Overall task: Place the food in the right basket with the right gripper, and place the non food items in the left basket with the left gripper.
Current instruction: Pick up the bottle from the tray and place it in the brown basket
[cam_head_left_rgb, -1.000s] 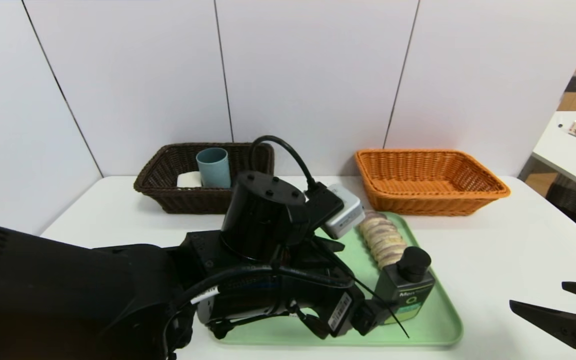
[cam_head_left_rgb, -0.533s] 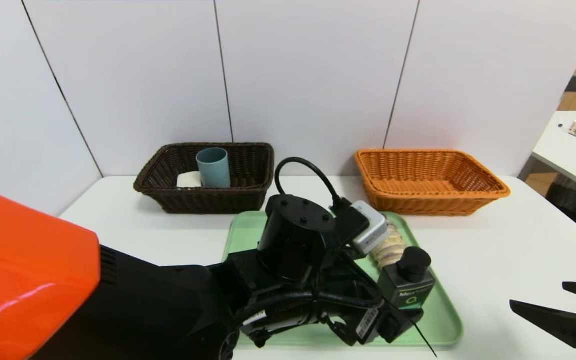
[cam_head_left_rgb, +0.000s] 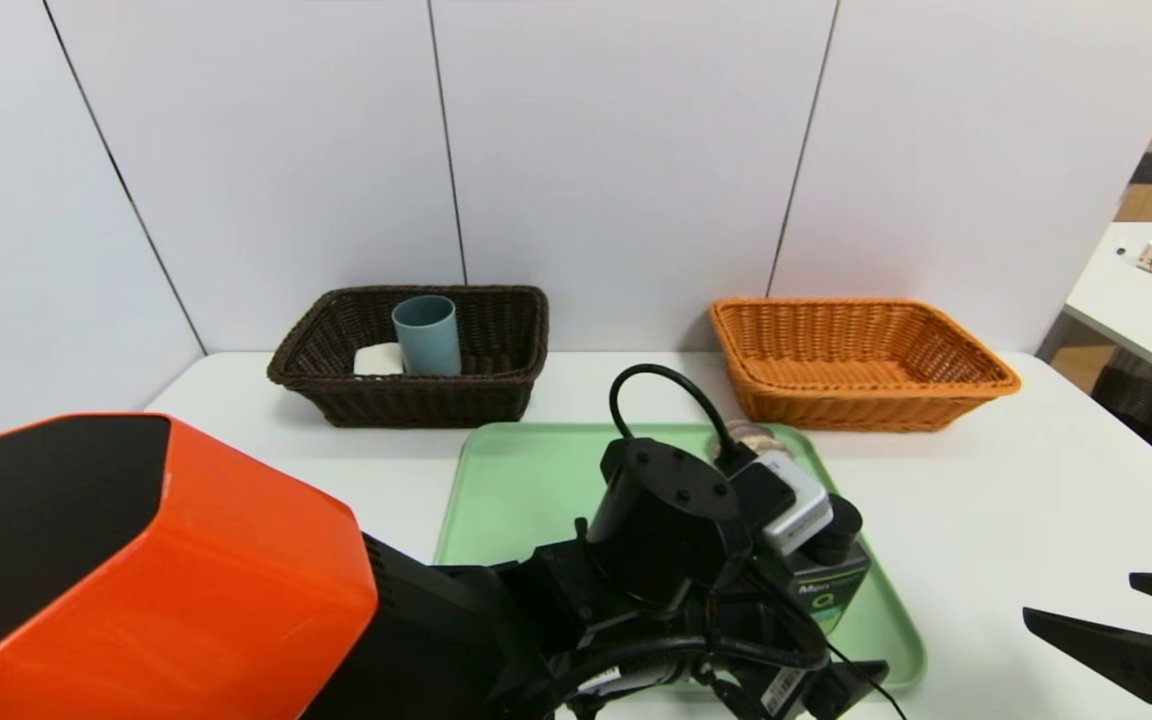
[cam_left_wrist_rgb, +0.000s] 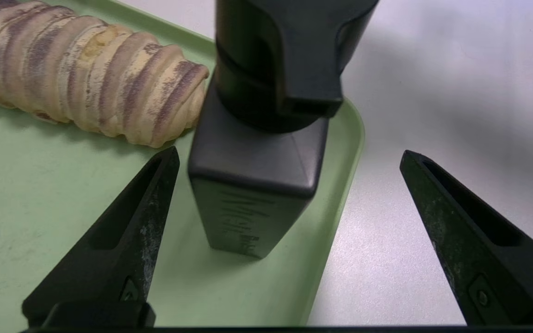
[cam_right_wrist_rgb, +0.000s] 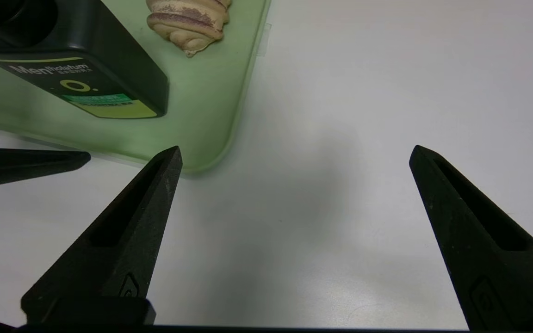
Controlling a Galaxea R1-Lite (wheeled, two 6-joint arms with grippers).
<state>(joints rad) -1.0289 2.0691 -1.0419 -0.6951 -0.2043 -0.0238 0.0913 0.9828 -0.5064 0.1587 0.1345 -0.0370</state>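
Open left pincer (cam_left_wrist_rgb: 289,155) around the upright black bottle (cam_left_wrist_rgb: 257,166)

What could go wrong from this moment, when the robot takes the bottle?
The left tool is open around the bottle. It could push the tall bottle over if it closes unevenly. The roll lies close beside the bottle, so a finger might bump it. The right tool waits open near the tray's corner; the arms could collide if the left one swings outward.

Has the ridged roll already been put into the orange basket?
No, the roll lies on the green tray, beside the black bottle.
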